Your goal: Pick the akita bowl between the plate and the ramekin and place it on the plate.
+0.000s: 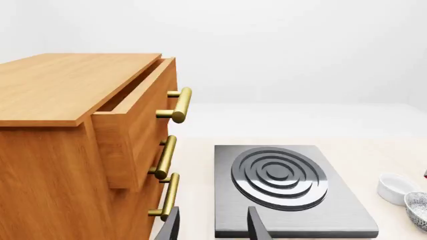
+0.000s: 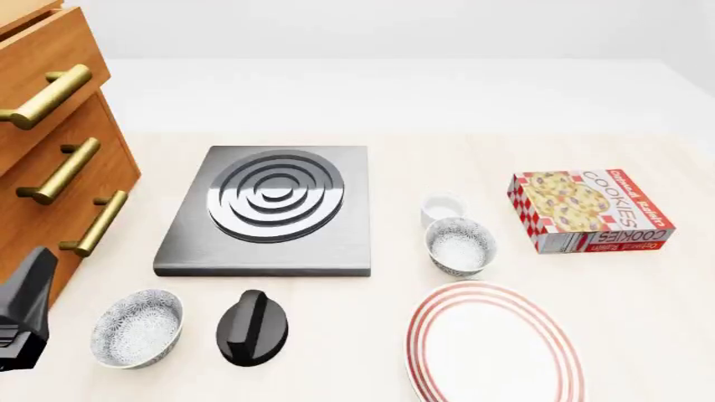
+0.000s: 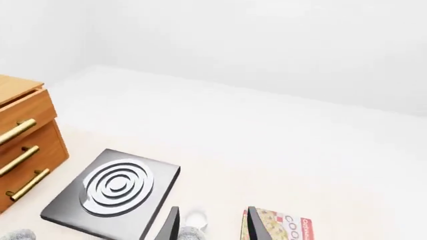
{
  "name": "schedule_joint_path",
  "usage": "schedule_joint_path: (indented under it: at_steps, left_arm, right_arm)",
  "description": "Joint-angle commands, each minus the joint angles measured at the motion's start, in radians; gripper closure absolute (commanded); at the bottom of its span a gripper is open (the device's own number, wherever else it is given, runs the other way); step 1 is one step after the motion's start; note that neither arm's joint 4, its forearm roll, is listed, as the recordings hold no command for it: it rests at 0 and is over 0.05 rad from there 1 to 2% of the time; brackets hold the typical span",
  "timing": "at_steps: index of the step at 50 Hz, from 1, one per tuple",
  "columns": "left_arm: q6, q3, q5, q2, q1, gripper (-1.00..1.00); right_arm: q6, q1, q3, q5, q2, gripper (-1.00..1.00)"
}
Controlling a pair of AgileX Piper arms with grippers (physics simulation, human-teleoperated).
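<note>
The akita bowl, grey-speckled, stands on the table between the small white ramekin behind it and the red-ringed plate in front. In the left wrist view the ramekin and the bowl sit at the frame's edge, far from my open left gripper. My right gripper is high above the table and open, with the ramekin and a bit of the bowl showing between its fingers. Both grippers are empty. The front view shows only a dark part of the left arm.
A look-alike speckled bowl and a black knob-shaped object lie at the front left. A grey stove plate is in the middle, a wooden drawer cabinet with its top drawer ajar at the left, and a cookie box at the right.
</note>
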Motion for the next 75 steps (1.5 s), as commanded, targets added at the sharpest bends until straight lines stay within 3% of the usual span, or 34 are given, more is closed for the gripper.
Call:
schedule_joint_path:
  at_steps: [1, 7, 8, 14, 17, 18, 19, 20, 23, 26, 35, 39, 54, 55, 62, 64, 75]
  left_arm:
    - [0.0, 0.0, 0.0, 0.0, 0.0, -1.0]
    - [0.0, 0.0, 0.0, 0.0, 0.0, -1.0]
    - [0.0, 0.0, 0.0, 0.0, 0.0, -1.0]
    - [0.0, 0.0, 0.0, 0.0, 0.0, -1.0]
    - [0.0, 0.0, 0.0, 0.0, 0.0, -1.0]
    - [0.0, 0.0, 0.0, 0.0, 0.0, -1.0]
    - [0.0, 0.0, 0.0, 0.0, 0.0, -1.0]
    - [0.0, 0.0, 0.0, 0.0, 0.0, -1.0]
    - [0.0, 0.0, 0.0, 0.0, 0.0, -1.0]
    - [0.0, 0.0, 0.0, 0.0, 0.0, -1.0]
    - [0.0, 0.0, 0.0, 0.0, 0.0, -1.0]
    - [0.0, 0.0, 0.0, 0.0, 0.0, -1.0]
    - [0.0, 0.0, 0.0, 0.0, 0.0, -1.0]
    - [0.0, 0.0, 0.0, 0.0, 0.0, -1.0]
    - [0.0, 0.0, 0.0, 0.0, 0.0, -1.0]
    - [0.0, 0.0, 0.0, 0.0, 0.0, -1.0]
    - [0.0, 0.0, 0.0, 0.0, 0.0, -1.0]
  right_arm:
    - [0.124, 0.031, -0.101, 0.117, 0.195, -1.0]
    - [0.158, 0.049, -0.136, 0.151, 0.227, -1.0]
    - [0.155, -0.009, -0.132, 0.186, 0.255, -1.0]
    - [0.168, 0.028, -0.142, 0.199, 0.315, -1.0]
    - [0.181, 0.012, -0.145, 0.208, 0.338, -1.0]
    - [0.188, -0.033, -0.139, 0.223, 0.348, -1.0]
    - [0.208, 0.006, -0.146, 0.215, 0.361, -1.0]
    - [0.199, -0.059, -0.134, 0.239, 0.374, -1.0]
    - [0.205, -0.036, -0.153, 0.234, 0.397, -1.0]
    - [0.164, -0.156, -0.134, 0.273, 0.435, -1.0]
    - [0.187, -0.092, -0.145, 0.266, 0.53, -1.0]
    - [0.318, -0.003, -0.114, 0.245, 0.58, -1.0]
    - [0.356, 0.064, -0.037, 0.186, 0.687, -1.0]
    - [0.324, 0.037, -0.027, 0.183, 0.687, -1.0]
    - [0.319, 0.032, -0.006, 0.161, 0.718, -1.0]
    - [0.245, -0.03, 0.016, 0.148, 0.726, -1.0]
    - [0.226, -0.056, 0.067, 0.068, 0.799, -1.0]
